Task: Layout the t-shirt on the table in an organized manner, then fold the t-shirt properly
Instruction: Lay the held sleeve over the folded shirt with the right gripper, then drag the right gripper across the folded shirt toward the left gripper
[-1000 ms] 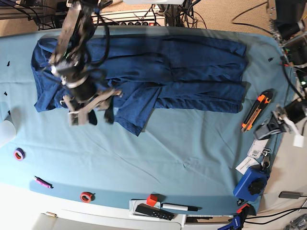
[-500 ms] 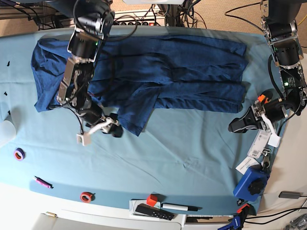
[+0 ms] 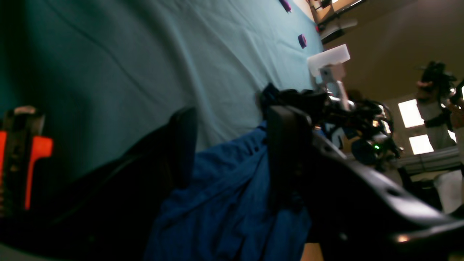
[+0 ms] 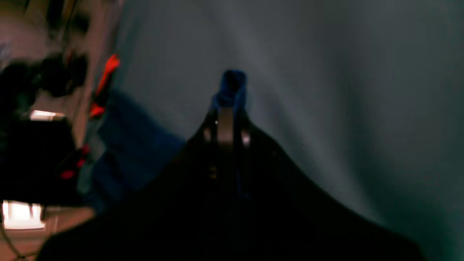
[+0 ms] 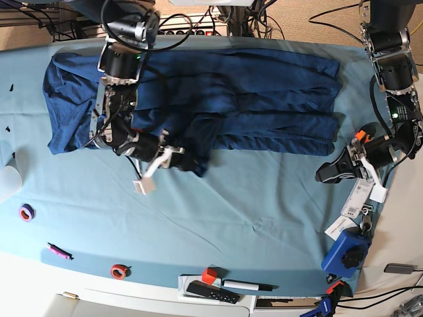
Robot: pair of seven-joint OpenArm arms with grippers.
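At the far left of the base view, a purple tape roll [image 5: 26, 212] is lying on the table [image 5: 251, 218], with a pink marker [image 5: 58, 251] and a red tape roll [image 5: 119, 271] sitting lower down near the white front edge. The t-shirt [image 5: 264, 99] is lying spread across the upper part of the frame, from upper left to right of centre, creased and partly bunched. The right gripper [image 5: 187, 163] is reaching down over the shirt's lower edge left of centre, clenched and pinching a tip of the dark blue fabric; in the right wrist view that fabric [image 4: 232, 87] is poking up between the closed jaws. Right of centre, bare teal cloth is filling the frame. At the right edge the left gripper [image 5: 328, 173] is hovering beside the shirt's end with its jaws parted, gripping nothing. Below it, a blue device [image 5: 346, 253] is sitting near the table corner.
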